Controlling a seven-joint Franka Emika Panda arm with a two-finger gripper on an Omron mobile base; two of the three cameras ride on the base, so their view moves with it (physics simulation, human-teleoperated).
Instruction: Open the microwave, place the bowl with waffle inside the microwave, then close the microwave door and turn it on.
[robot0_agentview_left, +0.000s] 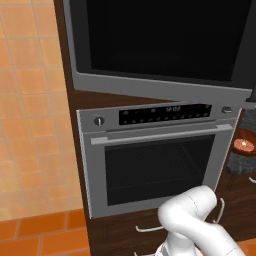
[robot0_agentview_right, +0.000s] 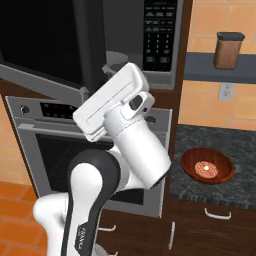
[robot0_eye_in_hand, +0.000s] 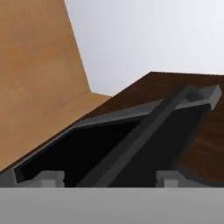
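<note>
— How do the jaws (robot0_eye_in_hand: 105, 178) stand?
— Apart, with the black handle (robot0_eye_in_hand: 144, 131) running up between the tips.
— And the microwave door (robot0_agentview_left: 160, 45)?
— Swung partly out from the microwave (robot0_agentview_right: 150, 45), above the silver oven (robot0_agentview_left: 155, 160).
— The bowl (robot0_agentview_right: 207, 166)?
— On the dark bench (robot0_agentview_right: 235, 145) to the right, waffle (robot0_agentview_right: 206, 168) inside

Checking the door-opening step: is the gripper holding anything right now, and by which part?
The gripper is open with the microwave door's black bar handle running between its fingertips; whether they grip it cannot be told.
</note>
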